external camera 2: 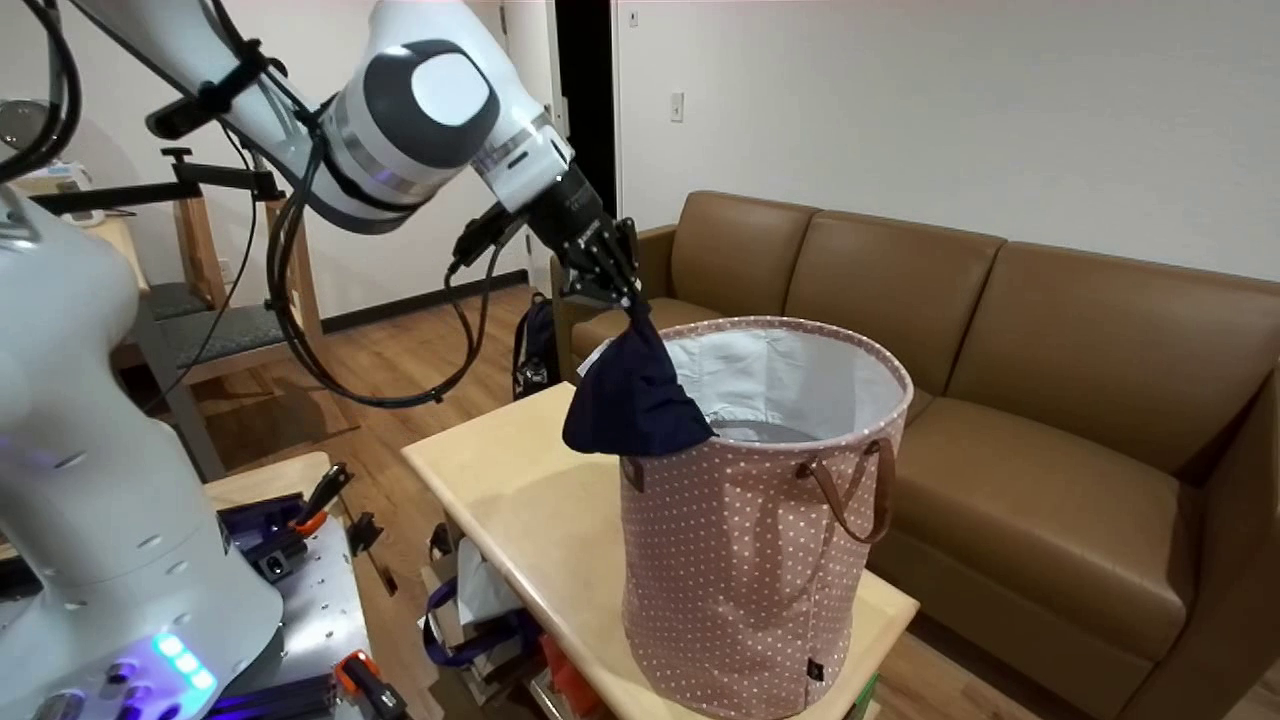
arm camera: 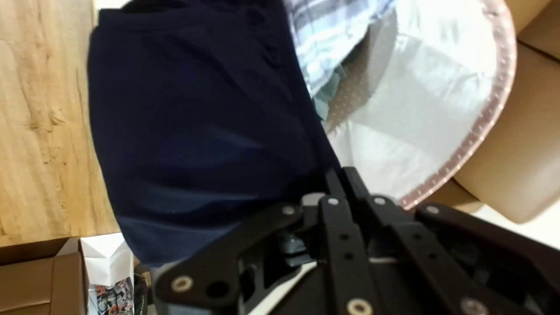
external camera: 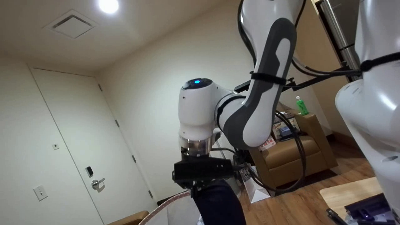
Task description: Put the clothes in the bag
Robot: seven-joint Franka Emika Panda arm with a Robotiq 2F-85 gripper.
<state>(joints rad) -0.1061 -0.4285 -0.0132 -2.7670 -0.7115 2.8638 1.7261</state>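
My gripper (external camera 2: 630, 298) is shut on a dark navy garment (external camera 2: 635, 395), which hangs limp from the fingertips. The bag (external camera 2: 740, 560) is pink with white dots outside and whitish inside; it stands upright with its round mouth up. The garment hangs at the bag's near-left rim, its lower corner overlapping that rim in an exterior view. In the wrist view the navy cloth (arm camera: 197, 122) spreads left of the gripper (arm camera: 342, 171) and hides part of the bag's mouth. Blue-grey and white plaid clothes (arm camera: 328, 35) lie inside the bag, partly covered by the navy cloth.
A light wooden table (external camera 2: 520, 470) carries the bag. Behind it stands a brown sofa (external camera 2: 1050, 480). A brown armchair shows at the lower left of the wrist view. Cables (external camera 2: 290, 330) loop below the arm.
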